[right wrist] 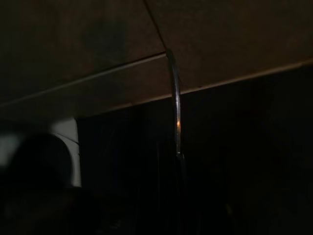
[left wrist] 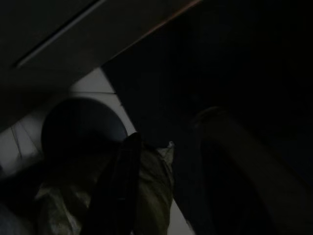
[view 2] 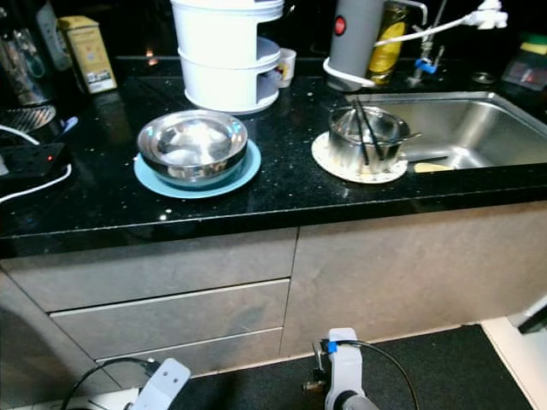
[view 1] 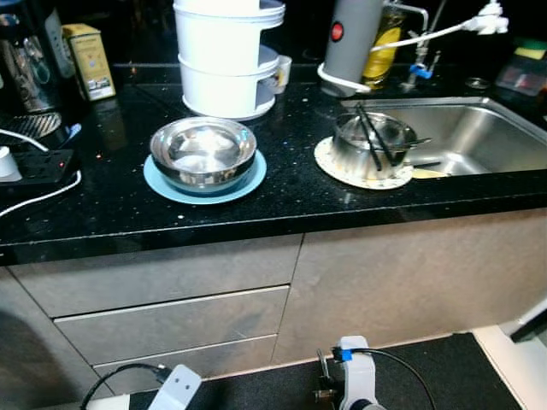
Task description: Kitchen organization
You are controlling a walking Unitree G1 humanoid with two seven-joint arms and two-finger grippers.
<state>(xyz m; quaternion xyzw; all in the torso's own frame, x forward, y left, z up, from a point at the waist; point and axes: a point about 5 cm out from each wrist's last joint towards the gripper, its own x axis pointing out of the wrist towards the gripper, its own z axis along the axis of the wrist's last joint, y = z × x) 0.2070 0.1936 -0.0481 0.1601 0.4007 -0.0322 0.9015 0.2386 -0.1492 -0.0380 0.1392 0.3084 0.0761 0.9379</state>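
Both arms hang low at 6 o'clock; I cannot tell if their jaws are open. No step has begun. Next, reach up for the steel bowl [view 1: 203, 152] at 11 o'clock.

Head stereo pair: looks forward and steeply down from above at the black worktop [view 1: 282, 192], mid range. Both eyes share the steel bowl on blue plate [view 2: 193, 147] centre-left, the sink [view 1: 479, 137] upper right, and the drawer fronts [view 1: 171, 325] below. Right eye's scene is shifted slightly left. Both wrist views: low, very dark, close to cabinet fronts and dark floor.
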